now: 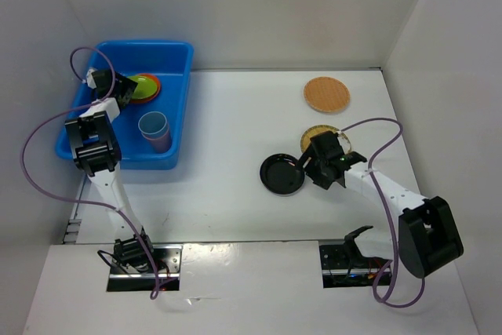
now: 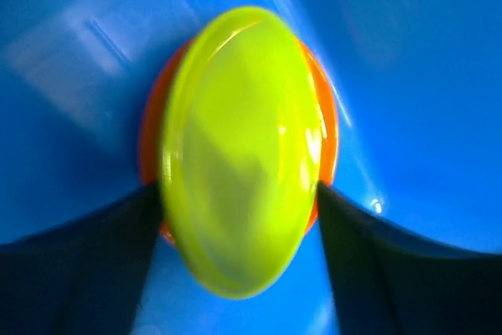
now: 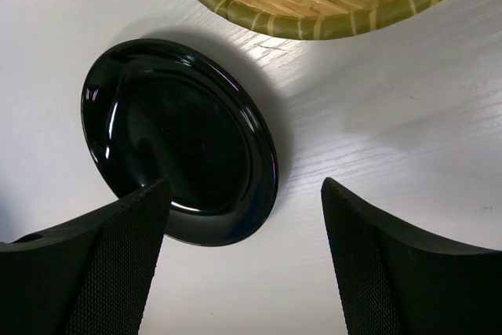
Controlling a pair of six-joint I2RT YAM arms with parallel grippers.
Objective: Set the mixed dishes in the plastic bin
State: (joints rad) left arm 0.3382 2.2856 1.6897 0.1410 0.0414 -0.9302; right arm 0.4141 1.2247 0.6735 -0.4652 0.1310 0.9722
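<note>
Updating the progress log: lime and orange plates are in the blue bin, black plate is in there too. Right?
Not quite. The black plate lies on the table, outside the bin, just ahead of the open right hand; the top external view shows it. The lime plate and orange plate are in the bin.

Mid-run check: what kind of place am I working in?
Most likely a lab robot test cell, not a kitchen: plain white panel walls box in a white table, and the two arms are bolted at its near edge on metal plates.
</note>
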